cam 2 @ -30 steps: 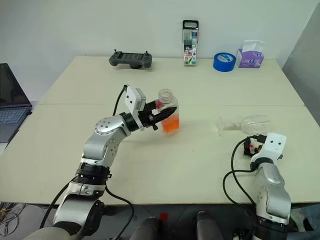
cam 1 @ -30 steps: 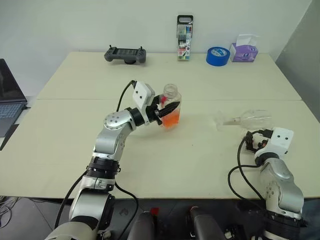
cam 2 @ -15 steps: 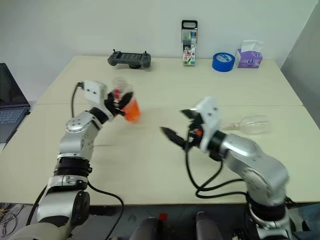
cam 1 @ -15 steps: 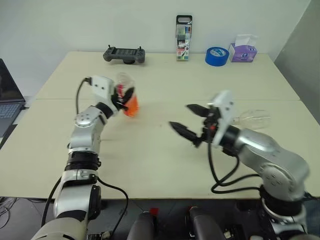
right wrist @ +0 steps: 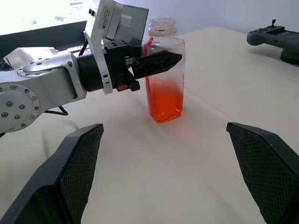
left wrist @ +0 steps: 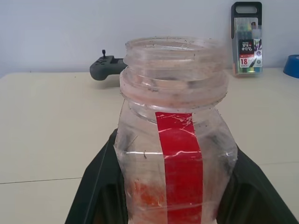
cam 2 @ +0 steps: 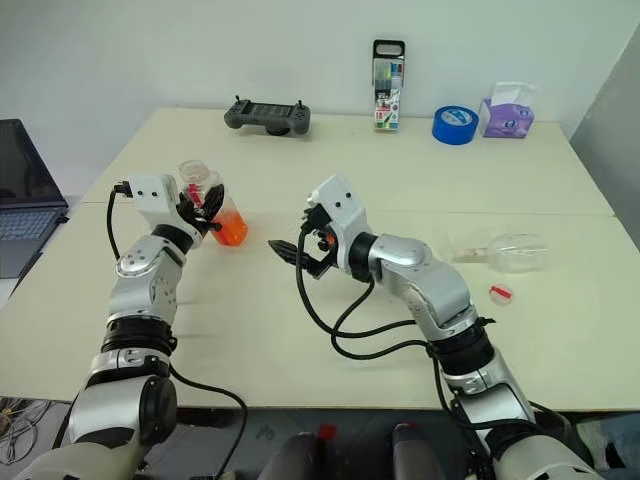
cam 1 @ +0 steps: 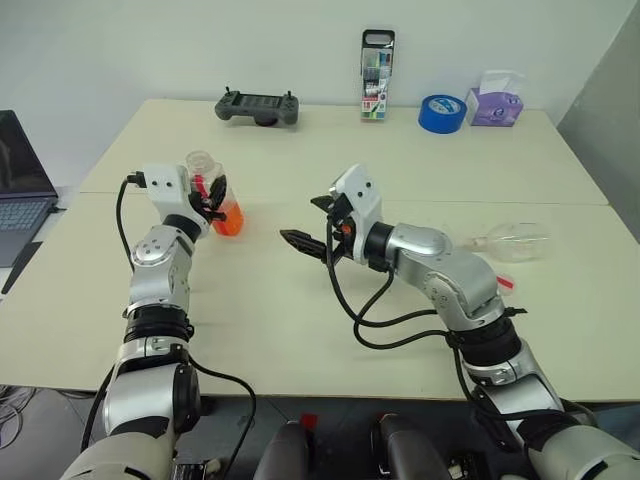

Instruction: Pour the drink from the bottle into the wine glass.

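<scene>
Lighting is bright, even and diffuse, with no hard shadows on the table (cam 1: 300,330); only faint soft shading lies under the arms. The white wall behind the table reads slightly grey, darker toward the corners. Head views are sharp across the table, with no motion blur. In the left wrist view the bottle (left wrist: 175,135) is crisp, scuffs visible, with small specular streaks on its red label strip; the background behind the bottle is a little soft. In the right wrist view the area beyond the bottle is blown out to white, and the near fingers (right wrist: 77,172) look soft.
</scene>
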Controlling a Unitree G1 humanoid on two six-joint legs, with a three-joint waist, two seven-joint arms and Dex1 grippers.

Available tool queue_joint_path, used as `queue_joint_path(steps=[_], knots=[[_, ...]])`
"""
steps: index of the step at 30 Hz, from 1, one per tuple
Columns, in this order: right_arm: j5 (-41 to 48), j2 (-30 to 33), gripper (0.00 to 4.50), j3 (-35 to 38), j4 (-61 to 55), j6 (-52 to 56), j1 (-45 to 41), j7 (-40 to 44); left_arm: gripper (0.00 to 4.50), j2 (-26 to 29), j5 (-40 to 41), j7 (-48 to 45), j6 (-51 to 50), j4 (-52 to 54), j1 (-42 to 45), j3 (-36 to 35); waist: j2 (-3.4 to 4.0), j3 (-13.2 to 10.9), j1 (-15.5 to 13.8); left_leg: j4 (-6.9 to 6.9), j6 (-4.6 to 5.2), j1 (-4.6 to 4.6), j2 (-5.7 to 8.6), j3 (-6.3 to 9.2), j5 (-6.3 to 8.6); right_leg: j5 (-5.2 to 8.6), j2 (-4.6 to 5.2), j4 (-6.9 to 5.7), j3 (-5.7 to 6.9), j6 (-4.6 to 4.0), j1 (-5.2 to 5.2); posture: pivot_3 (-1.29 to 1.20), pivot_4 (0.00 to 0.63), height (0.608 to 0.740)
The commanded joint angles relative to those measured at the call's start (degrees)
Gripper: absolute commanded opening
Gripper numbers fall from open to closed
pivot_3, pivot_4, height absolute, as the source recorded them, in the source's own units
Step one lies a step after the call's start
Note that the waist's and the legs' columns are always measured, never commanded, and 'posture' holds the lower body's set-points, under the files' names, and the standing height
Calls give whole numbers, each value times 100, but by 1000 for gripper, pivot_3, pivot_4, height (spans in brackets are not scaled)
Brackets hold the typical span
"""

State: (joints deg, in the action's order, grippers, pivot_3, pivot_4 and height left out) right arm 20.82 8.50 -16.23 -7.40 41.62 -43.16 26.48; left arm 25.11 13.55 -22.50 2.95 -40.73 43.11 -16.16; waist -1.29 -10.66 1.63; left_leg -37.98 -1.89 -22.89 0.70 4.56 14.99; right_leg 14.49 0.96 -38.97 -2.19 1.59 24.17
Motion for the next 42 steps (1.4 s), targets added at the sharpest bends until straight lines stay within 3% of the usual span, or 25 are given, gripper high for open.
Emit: queue_joint_path(steps=[1, 7, 15, 34, 38, 42], knots=[[-39, -20, 4500, -18, -312, -42, 115, 71, 1741, 1, 78, 65, 71, 43, 168, -90, -1, 0, 2, 0, 0, 1, -1, 2, 0, 0, 0, -2, 2, 0, 0, 0, 150, 740], [-44, -54, 4500, 48, -412, 32, 241, 61, 1741, 1, 170, 77, -94, 90, 124, -101, 0, 0, 4, 0, 0, 3, -2, 3, 0, 0, -1, -5, 3, 0, -1, 0, 150, 740], [-17, -89, 4500, 151, -371, 9, 379, 104, 4430, 39, 244, 18, -179, 179, 60, -104, -1, 1, 8, 0, 0, 3, -1, 1, 0, 0, -1, -4, 2, 0, -1, 0, 150, 740], [1, 8, 4500, 237, -445, 138, 404, 191, 4472, -47, 154, 199, -325, 711, -436, -35, -1, 1, 17, 1, 0, 4, -2, 1, 0, 0, -1, -3, 1, 0, -1, 0, 150, 740], [-5, 39, 4500, 216, -484, 163, 428, 203, 4472, -112, 192, 269, -471, 1048, -669, -36, -1, 1, 17, 2, 0, 4, -3, 1, 0, 0, -1, -3, 1, 0, -1, 0, 150, 740], [-12, 107, 4500, 210, -597, 187, 534, 225, 4472, -275, 268, 513, -890, 2267, -1506, -61, -1, 1, 18, 3, 0, 3, -4, -1, 0, 0, 1, -2, -3, 0, -1, 0, 150, 740]])
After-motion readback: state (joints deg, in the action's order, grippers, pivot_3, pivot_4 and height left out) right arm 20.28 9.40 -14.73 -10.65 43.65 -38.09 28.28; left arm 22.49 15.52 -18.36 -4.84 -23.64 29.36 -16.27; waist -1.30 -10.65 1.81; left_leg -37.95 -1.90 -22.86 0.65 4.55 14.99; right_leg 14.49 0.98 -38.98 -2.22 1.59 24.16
